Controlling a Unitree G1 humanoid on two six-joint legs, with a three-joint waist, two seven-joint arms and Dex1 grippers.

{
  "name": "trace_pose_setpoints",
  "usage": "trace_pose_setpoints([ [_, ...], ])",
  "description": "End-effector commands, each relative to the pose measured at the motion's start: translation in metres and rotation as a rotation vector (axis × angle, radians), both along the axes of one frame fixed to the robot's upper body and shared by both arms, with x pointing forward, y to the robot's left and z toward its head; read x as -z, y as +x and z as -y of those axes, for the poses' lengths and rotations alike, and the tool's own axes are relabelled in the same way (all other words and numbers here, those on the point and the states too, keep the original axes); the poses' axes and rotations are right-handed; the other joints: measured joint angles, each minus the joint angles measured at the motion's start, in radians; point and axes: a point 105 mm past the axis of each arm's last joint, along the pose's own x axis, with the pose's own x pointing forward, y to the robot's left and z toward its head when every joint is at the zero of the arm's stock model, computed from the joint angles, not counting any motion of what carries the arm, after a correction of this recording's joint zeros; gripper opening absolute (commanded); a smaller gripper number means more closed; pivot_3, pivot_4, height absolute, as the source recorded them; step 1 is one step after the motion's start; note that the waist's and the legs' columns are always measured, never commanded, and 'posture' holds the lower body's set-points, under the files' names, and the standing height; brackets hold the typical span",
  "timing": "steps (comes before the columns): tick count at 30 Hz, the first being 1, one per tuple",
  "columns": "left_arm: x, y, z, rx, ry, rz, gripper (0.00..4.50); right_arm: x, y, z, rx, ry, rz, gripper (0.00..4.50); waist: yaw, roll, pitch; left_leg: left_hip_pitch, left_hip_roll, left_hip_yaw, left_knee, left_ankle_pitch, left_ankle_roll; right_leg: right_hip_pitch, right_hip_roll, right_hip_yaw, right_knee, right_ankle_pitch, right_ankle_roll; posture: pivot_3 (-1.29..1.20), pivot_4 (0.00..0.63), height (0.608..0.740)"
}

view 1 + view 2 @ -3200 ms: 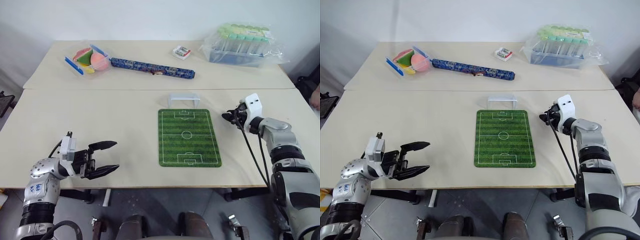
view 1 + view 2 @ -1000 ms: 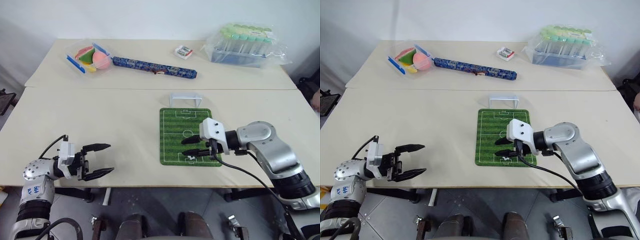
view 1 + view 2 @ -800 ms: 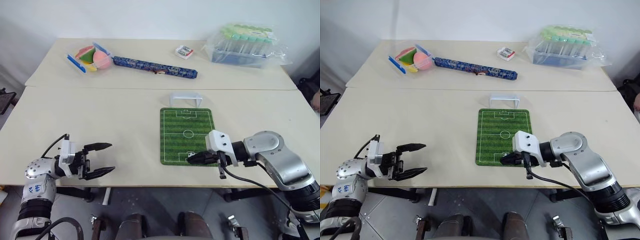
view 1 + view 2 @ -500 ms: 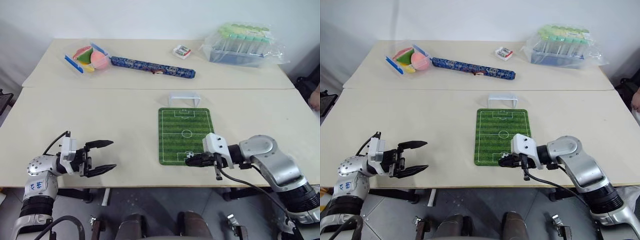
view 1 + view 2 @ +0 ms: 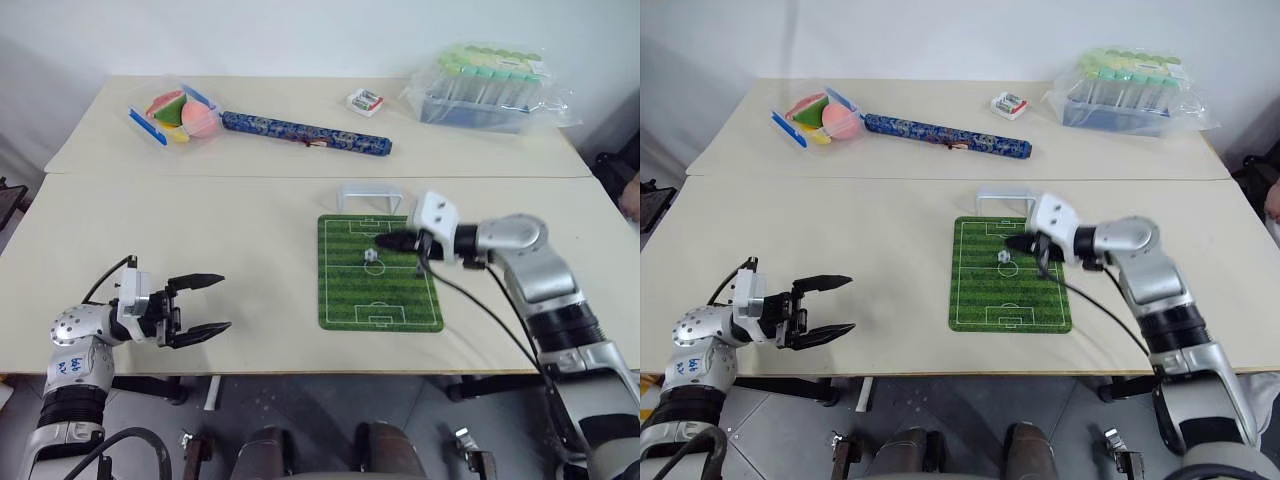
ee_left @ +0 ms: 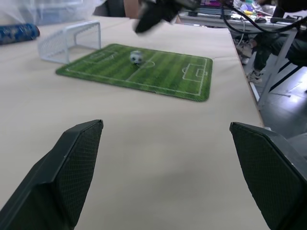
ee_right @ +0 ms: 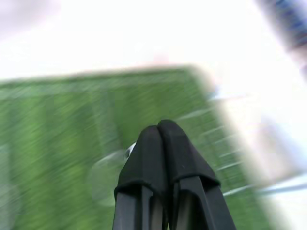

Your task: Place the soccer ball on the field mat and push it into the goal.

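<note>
Ball (image 5: 371, 255) sits mid-mat (image 5: 350, 300), loose; clenched right gripper (image 5: 384, 241) should nudge it gently straight toward the goal (image 5: 371, 196). Left gripper (image 5: 212, 304) idles, spread.

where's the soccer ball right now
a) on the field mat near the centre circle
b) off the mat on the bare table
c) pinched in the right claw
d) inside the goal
a: the soccer ball sits on the field mat around the centre circle, short of the goal, with the shut right claw just beside it and holding nothing.
</note>
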Motion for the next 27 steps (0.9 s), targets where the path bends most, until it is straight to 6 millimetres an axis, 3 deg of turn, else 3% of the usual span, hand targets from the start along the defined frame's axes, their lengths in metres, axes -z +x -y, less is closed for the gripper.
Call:
trace_pose_setpoints([
  [1, 0.0, -0.003, -0.001, 0.048, 0.015, 0.01, 4.5, -0.01, 0.002, 0.012, 0.051, 0.03, 0.033, 0.07, 0.0, 0.0, 0.0, 0.0, 0.0, 0.0, 0.0, 0.0, 0.0, 0.0, 0.0, 0.0, 0.0, 0.0, 0.0, 0.0, 0.15, 0.74],
  [13, -0.017, 0.019, 0.006, -0.028, -0.101, 0.028, 4.5, -0.007, -0.016, 0.059, 0.182, 0.124, -0.057, 0.07, 0.0, 0.0, 0.0, -0.002, -0.001, 0.0, 0.001, 0.0, 0.0, 0.0, 0.0, -0.001, -0.001, 0.0, 0.0, 0.0, 0.15, 0.74],
  [14, -0.019, 0.02, 0.006, -0.04, -0.116, 0.033, 4.5, -0.007, -0.019, 0.064, 0.181, 0.142, -0.067, 0.23, 0.0, 0.0, 0.0, -0.002, -0.001, 0.0, 0.001, 0.0, 0.0, 0.0, 0.0, -0.001, -0.001, 0.0, 0.0, 0.0, 0.15, 0.74],
  [18, -0.027, 0.028, 0.004, -0.106, -0.163, 0.024, 4.5, 0.002, -0.023, 0.098, 0.234, 0.187, -0.098, 1.27, 0.0, -0.001, 0.0, -0.002, -0.001, 0.0, 0.001, 0.0, 0.0, 0.0, 0.0, -0.001, -0.001, 0.0, 0.0, 0.0, 0.15, 0.74],
  [23, -0.032, 0.035, 0.0, -0.179, -0.167, 0.038, 4.5, 0.019, -0.037, 0.125, 0.21, 0.209, -0.141, 3.06, 0.001, -0.001, 0.001, -0.001, -0.001, 0.0, 0.001, 0.0, 0.0, 0.0, 0.0, -0.001, -0.001, 0.0, 0.0, 0.0, 0.15, 0.74],
  [27, -0.036, 0.028, -0.002, -0.156, -0.186, 0.035, 4.5, 0.035, -0.048, 0.147, 0.214, 0.222, -0.181, 4.48, 0.001, -0.001, 0.001, -0.001, -0.001, 0.001, 0.001, 0.0, 0.0, 0.0, 0.0, 0.0, -0.001, 0.0, 0.0, 0.0, 0.15, 0.74],
])
